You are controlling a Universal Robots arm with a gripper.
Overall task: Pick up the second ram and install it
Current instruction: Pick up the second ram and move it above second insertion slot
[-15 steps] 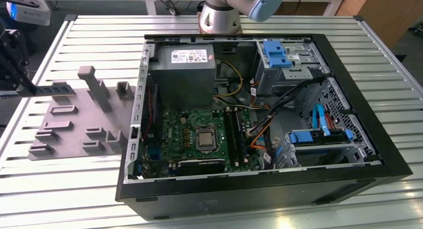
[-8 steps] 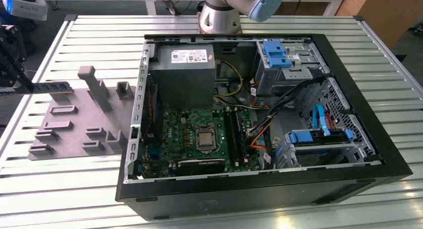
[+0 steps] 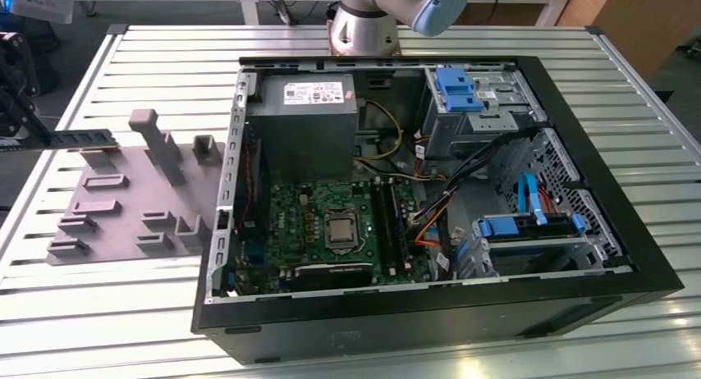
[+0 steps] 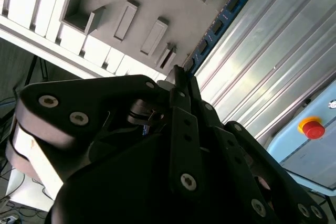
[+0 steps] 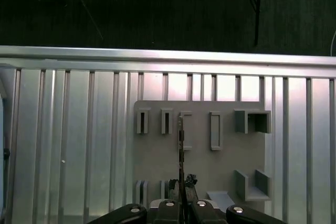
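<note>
The pincer (image 4: 182, 80) is clamped on one end of the second ram (image 4: 223, 17), so the blue-green stick juts out from the closed fingertips. In the first wrist view it shows edge-on (image 5: 181, 140) above the grey fixture plate (image 5: 199, 166). In the exterior view the stick (image 3: 85, 138) hangs level over the plate's far edge at the exterior view's left. A tall fixture block (image 3: 153, 137) rises between the stick and the open computer case (image 3: 438, 309) on the slatted surface (image 3: 131, 305). Inside the case lies the green motherboard (image 3: 328, 207), with orange and black cables (image 3: 432, 223) bunched beside it. Beyond the case stands the robot base (image 3: 362, 22).
</note>
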